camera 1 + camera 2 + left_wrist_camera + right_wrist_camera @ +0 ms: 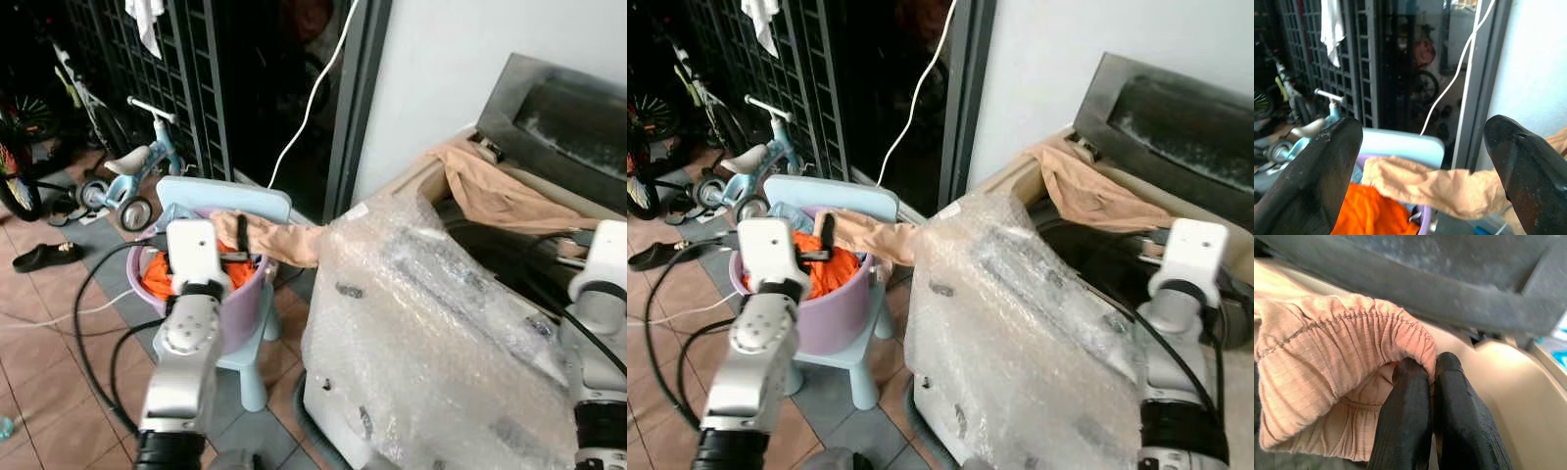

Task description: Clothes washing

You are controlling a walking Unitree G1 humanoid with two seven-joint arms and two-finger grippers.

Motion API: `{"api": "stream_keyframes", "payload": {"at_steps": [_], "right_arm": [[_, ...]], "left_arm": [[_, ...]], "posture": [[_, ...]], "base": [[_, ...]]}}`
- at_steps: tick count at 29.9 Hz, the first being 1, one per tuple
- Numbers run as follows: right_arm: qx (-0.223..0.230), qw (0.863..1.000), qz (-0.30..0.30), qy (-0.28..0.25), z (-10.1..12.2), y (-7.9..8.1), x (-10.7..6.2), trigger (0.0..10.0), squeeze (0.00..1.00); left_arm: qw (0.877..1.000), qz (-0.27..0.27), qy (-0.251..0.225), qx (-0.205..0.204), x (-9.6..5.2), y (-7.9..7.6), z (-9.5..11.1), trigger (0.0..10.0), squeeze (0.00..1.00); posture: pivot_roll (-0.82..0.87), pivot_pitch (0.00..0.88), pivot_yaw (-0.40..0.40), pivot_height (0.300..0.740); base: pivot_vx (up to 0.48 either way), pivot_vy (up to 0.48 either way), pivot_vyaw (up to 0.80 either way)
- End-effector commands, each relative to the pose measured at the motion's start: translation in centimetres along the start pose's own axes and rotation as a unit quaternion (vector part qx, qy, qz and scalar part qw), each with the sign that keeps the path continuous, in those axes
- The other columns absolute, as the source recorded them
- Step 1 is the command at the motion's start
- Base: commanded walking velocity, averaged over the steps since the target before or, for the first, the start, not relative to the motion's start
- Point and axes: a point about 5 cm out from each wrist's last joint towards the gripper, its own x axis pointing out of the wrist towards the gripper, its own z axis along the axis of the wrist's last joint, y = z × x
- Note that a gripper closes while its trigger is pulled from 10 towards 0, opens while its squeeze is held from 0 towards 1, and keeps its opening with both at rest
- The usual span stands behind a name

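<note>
While right gripper pinches peach trousers, left gripper agape

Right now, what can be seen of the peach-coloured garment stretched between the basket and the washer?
The peach garment is thin, lightly ribbed fabric with a gathered elastic hem. One end lies over the rim of the purple basket, above orange clothes. It spans the gap, passes behind the bubble wrap and drapes over the washing machine rim. The right end effector is shut on the gathered hem. The left end effector is open, apart from it.
</note>
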Motion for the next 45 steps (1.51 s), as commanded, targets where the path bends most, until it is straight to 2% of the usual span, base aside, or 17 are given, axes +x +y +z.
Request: {"api": "stream_keyframes", "payload": {"at_steps": [1, 2, 3, 4, 5, 10, 12, 15, 18, 19, 21, 28, 31, 34, 41, 43, 45], "right_arm": [[-0.006, 1.000, 0.018, 0.024, -0.6, 0.5, -0.2, 1.2, 0.00], [-0.005, 0.999, 0.022, 0.026, -0.5, 0.5, -0.4, 1.2, 0.00], [-0.004, 0.999, 0.028, 0.024, -0.2, 0.5, -0.4, 7.3, 0.00], [0.002, 0.999, 0.042, 0.022, 0.2, 0.6, -0.5, 10.0, 0.52], [-0.004, 0.997, 0.070, 0.023, 0.5, 1.2, -0.5, 10.0, 1.00], [-0.016, 0.995, 0.097, 0.010, 1.1, 2.1, -0.3, 10.0, 1.00], [-0.029, 0.993, 0.108, -0.033, 2.6, 2.5, -0.3, 10.0, 1.00], [-0.019, 0.993, 0.105, -0.053, 3.6, 2.6, -0.2, 10.0, 1.00], [-0.017, 0.987, 0.101, -0.122, 5.9, 2.5, -0.1, 10.0, 1.00], [-0.017, 0.987, 0.101, -0.122, 5.9, 2.5, -0.1, 10.0, 1.00], [-0.048, 0.975, 0.093, -0.198, 8.5, 2.2, -0.2, 10.0, 1.00], [-0.054, 0.963, 0.116, -0.238, 10.0, 2.4, -0.1, 10.0, 1.00], [-0.039, 0.940, 0.175, -0.290, 12.3, 3.8, -0.5, 10.0, 1.00], [-0.068, 0.920, 0.193, -0.333, 13.5, 4.5, -0.6, 10.0, 1.00], [-0.002, 0.917, 0.193, -0.350, 15.3, 4.9, -1.0, 10.0, 1.00], [-0.005, 0.911, 0.205, -0.358, 15.2, 5.6, -1.6, 10.0, 1.00], [-0.004, 0.913, 0.209, -0.351, 14.8, 6.1, -2.0, 10.0, 1.00]], "left_arm": [[1.000, -0.001, 0.002, 0.000, 0.2, 0.0, 0.1, 10.0, 0.00], [1.000, -0.001, 0.002, 0.000, 0.2, 0.0, 0.1, 10.0, 0.00], [1.000, 0.000, 0.003, 0.000, 0.2, 0.0, 0.1, 10.0, 0.00], [1.000, 0.001, 0.004, -0.001, 0.1, -0.1, 0.0, 10.0, 0.00], [1.000, 0.001, 0.005, 0.000, 0.0, -0.2, 0.0, 10.0, 0.00], [1.000, -0.001, 0.007, 0.000, 0.0, -0.3, -0.1, 10.0, 0.00], [1.000, 0.000, 0.007, -0.001, 0.1, -0.2, -0.1, 10.0, 0.00], [1.000, 0.000, 0.008, -0.002, 0.1, -0.2, -0.1, 10.0, 0.00], [1.000, -0.001, 0.008, -0.002, 0.0, -0.2, -0.1, 10.0, 0.00], [1.000, -0.001, 0.008, -0.002, 0.0, -0.2, -0.1, 10.0, 0.00], [1.000, -0.002, 0.011, -0.005, 0.0, -0.2, -0.1, 10.0, 0.00], [1.000, -0.007, 0.008, 0.001, 0.1, -0.3, 0.0, 10.0, 0.00], [1.000, -0.006, 0.008, 0.002, 0.2, -0.2, 0.0, 10.0, 0.00], [1.000, 0.002, 0.007, -0.002, 0.3, 0.0, 0.1, 10.0, 0.00], [1.000, 0.009, 0.007, -0.010, 0.4, 0.4, 0.3, 10.0, 0.00], [1.000, 0.000, 0.008, -0.012, 0.3, 0.3, 0.3, 10.0, 0.00], [1.000, -0.002, 0.008, -0.013, 0.3, 0.3, 0.3, 10.0, 0.00]], "posture": [[-0.03, 0.000, -0.009, 0.740], [-0.03, 0.000, -0.009, 0.740], [-0.03, 0.000, -0.013, 0.740], [-0.03, 0.000, -0.013, 0.740], [-0.03, 0.000, -0.014, 0.740], [-0.03, 0.000, -0.015, 0.740], [-0.03, 0.000, -0.013, 0.740], [-0.03, 0.000, -0.013, 0.740], [-0.03, 0.000, -0.011, 0.740], [-0.03, 0.000, -0.011, 0.740], [-0.03, 0.000, -0.011, 0.740], [-0.03, 0.000, -0.008, 0.740], [-0.03, 0.000, -0.003, 0.740], [-0.02, 0.000, -0.006, 0.740], [-0.01, 0.000, -0.007, 0.740], [-0.01, 0.000, -0.004, 0.740], [-0.01, 0.000, -0.001, 0.740]], "base": [[0.000, 0.000, 0.00], [0.000, 0.000, 0.00], [0.000, 0.000, 0.00], [0.000, 0.000, 0.00], [0.000, 0.000, 0.00], [0.000, 0.000, 0.00], [0.000, 0.000, 0.00], [0.000, 0.000, 0.00], [0.000, 0.000, 0.00], [0.000, 0.000, 0.00], [0.000, 0.000, 0.00], [0.000, 0.000, 0.00], [0.000, 0.000, 0.00], [0.000, 0.000, 0.00], [0.000, 0.000, 0.00], [0.000, 0.480, 0.00], [0.000, 0.480, -0.25]]}}
